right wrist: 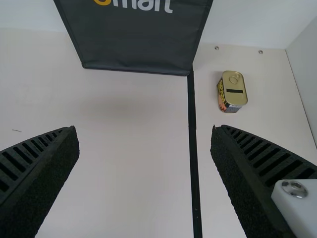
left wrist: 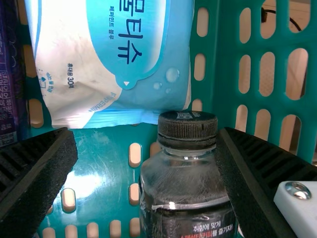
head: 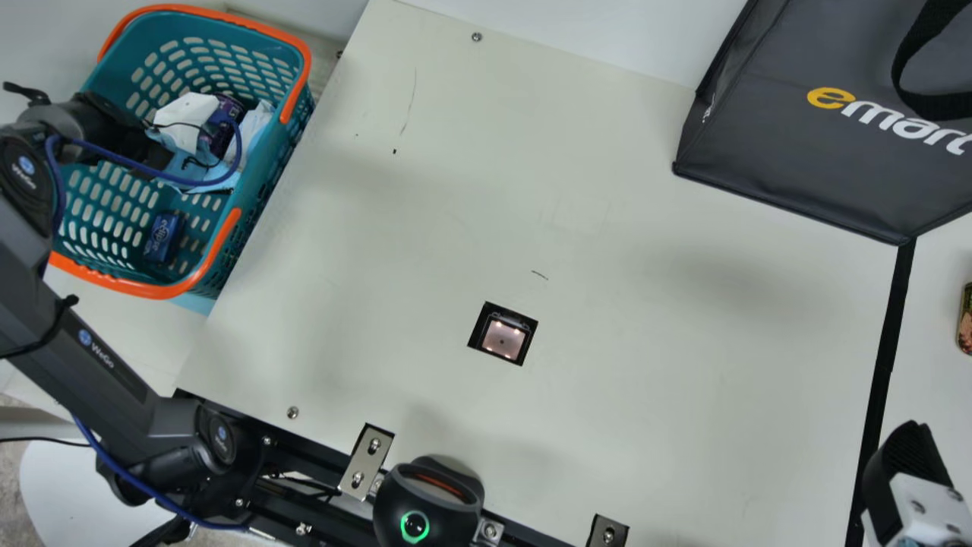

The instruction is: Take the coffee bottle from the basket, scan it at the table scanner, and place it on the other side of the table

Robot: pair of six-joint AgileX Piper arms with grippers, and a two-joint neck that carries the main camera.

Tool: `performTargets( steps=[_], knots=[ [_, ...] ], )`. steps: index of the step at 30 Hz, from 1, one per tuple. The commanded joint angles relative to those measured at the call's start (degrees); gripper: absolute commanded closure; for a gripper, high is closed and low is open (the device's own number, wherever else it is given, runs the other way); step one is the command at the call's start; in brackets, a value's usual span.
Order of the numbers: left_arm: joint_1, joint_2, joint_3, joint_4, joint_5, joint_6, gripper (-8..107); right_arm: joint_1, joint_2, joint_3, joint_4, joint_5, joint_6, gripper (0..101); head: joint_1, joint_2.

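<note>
Left wrist view: The left end effector [left wrist: 144, 141], its fingers well apart, frames the coffee bottle [left wrist: 185, 181] in the teal basket [left wrist: 225, 64], near a tissue pack [left wrist: 124, 49]. The bottle crowds one finger, so an off-centre close could shove or tip it. Over the bench [right wrist: 124, 188], the right end effector [right wrist: 143, 141] hangs spread and holding nothing.

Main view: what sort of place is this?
It looks like a mock shop checkout, perhaps in a lab: a lit scanner is set into the table, with a shopping basket at one side and a carrier bag towards the other.
</note>
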Motion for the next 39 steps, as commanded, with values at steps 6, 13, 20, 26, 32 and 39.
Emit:
performTargets(
  steps=[6,13,20,26,32,39],
  knots=[
    [-1.3,-0.2,1.3,2.1,-4.3,-2.5,9,0.0,0.0,0.0,0.0,0.0,0.0,6,-1.7,0.2],
    [-2.3,-0.8,2.8,3.7,-6.6,-5.5,9,0.0,0.0,0.0,0.0,0.0,0.0,6,-1.7,0.2],
    [-3.1,-1.8,4.0,3.9,-6.4,-7.3,56,0.0,0.0,0.0,0.0,0.0,0.0,6,-1.7,0.2],
    [-3.5,-2.4,4.7,4.1,-5.7,-9.0,96,0.0,0.0,0.0,0.0,0.0,0.0,6,-1.7,0.2],
    [-3.5,-3.4,5.3,4.3,-5.3,-10.9,107,0.0,0.0,0.0,0.0,0.0,0.0,6,-1.7,0.2],
    [-2.8,-5.8,6.5,4.2,-5.8,-12.9,107,0.0,0.0,0.0,0.0,0.0,0.0,6,-1.7,0.2]
  ],
)
